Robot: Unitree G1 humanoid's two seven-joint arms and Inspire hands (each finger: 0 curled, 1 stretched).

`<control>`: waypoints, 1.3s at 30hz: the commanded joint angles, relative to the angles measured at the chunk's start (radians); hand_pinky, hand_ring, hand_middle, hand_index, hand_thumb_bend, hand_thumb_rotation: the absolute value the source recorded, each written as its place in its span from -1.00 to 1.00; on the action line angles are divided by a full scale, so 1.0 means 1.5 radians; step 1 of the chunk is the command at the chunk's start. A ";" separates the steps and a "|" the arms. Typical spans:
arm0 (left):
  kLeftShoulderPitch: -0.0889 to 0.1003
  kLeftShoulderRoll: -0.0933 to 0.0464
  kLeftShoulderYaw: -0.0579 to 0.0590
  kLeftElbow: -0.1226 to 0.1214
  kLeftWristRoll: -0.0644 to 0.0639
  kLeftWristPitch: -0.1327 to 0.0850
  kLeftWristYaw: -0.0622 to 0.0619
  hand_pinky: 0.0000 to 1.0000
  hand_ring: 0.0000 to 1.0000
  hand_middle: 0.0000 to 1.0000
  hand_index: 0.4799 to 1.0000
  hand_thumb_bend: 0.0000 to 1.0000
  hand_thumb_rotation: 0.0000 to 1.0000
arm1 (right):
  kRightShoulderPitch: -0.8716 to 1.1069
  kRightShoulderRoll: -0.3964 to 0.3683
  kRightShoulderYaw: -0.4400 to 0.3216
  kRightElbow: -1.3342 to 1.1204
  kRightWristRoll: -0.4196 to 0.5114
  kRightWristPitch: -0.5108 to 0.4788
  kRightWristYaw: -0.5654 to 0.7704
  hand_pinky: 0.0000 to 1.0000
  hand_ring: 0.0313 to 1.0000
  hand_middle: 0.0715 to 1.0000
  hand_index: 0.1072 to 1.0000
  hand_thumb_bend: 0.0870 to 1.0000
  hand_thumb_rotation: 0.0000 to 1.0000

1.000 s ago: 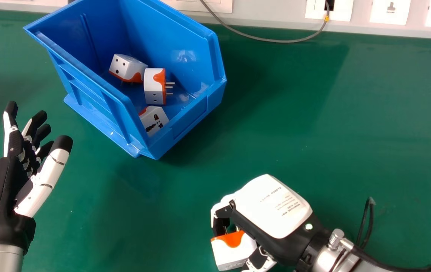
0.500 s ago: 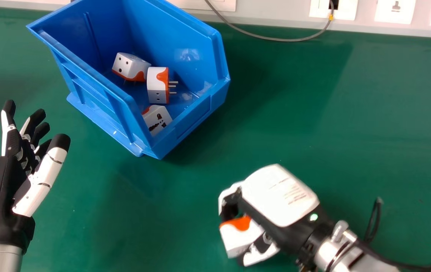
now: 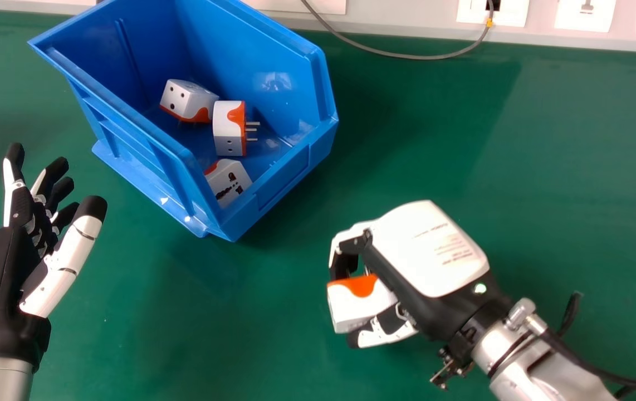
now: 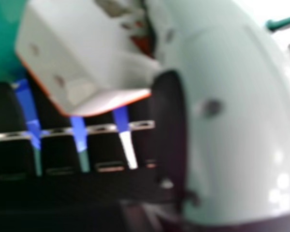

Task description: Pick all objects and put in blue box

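My right hand (image 3: 426,248) is curled round a white and orange plug adapter (image 3: 358,305), to the right of and nearer than the blue box (image 3: 296,178). In the right hand view the adapter (image 4: 82,53) lies between the fingers and thumb of my right hand (image 4: 222,116). Inside the box are three similar adapters: one at the back (image 3: 187,101), one on its side with pins showing (image 3: 230,128), and one by the near corner (image 3: 229,179). At the left edge my left hand (image 3: 3,278) is open and holds nothing.
The green table (image 3: 490,167) lies under everything. Along the far side, a grey cable (image 3: 396,54) hangs from a white strip with sockets (image 3: 582,14) and droops onto the table.
My right hand has risen in the head view, toward the far side and slightly right, carrying the adapter along. The left hand and the adapters in the box stay about where they were.
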 commanded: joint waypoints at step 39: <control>-0.004 0.006 -0.002 -0.010 -0.014 0.002 -0.006 0.81 0.90 0.91 0.75 0.06 0.13 | -0.294 0.122 -0.051 0.018 0.042 -0.008 0.036 -0.30 -0.17 -0.05 -0.15 -0.10 -1.00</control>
